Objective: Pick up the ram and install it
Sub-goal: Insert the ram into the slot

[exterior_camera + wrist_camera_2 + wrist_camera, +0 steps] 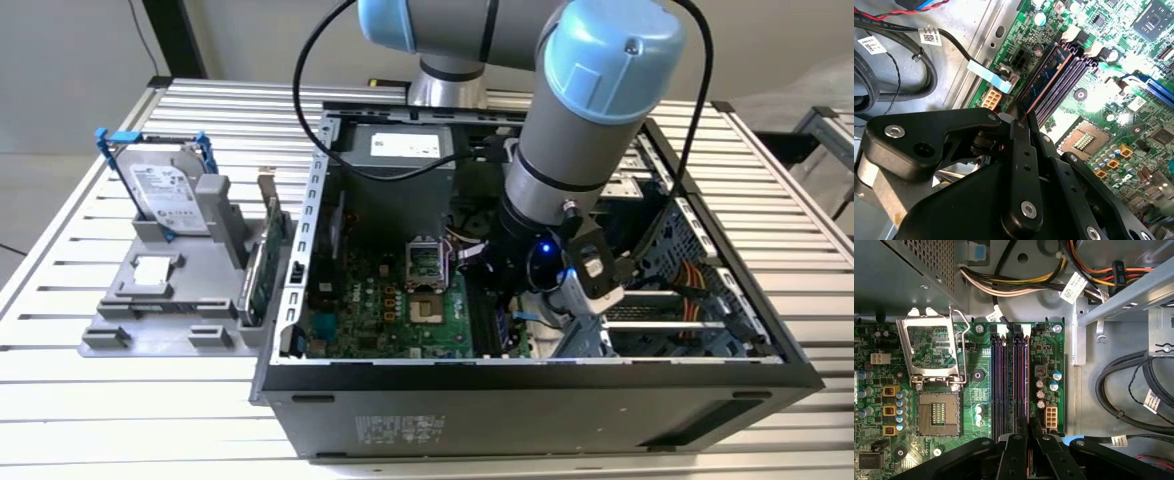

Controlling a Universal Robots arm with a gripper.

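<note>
The ram [1046, 75] is a thin dark stick seen edge-on, with a copper-coloured edge. It stands along the outermost of the dark memory slots [1004, 385] on the green motherboard [979, 410], and in the first wrist view the ram [1027, 380] runs straight out from between my fingers. My gripper [1028, 431] is shut on the ram's near end, black fingers [1020, 131] pressed to both faces. How deep the stick sits in the slot I cannot tell. In the exterior view the gripper [507, 300] reaches down inside the open computer case [534, 400].
An open processor socket [938, 412] with its raised lid [934, 347] lies beside the slots. A white power connector [1050, 416] and thick black cables [1124, 385] sit on the other side. At the exterior view's left, a grey fixture holds a hard drive [167, 195] and a green card [267, 265].
</note>
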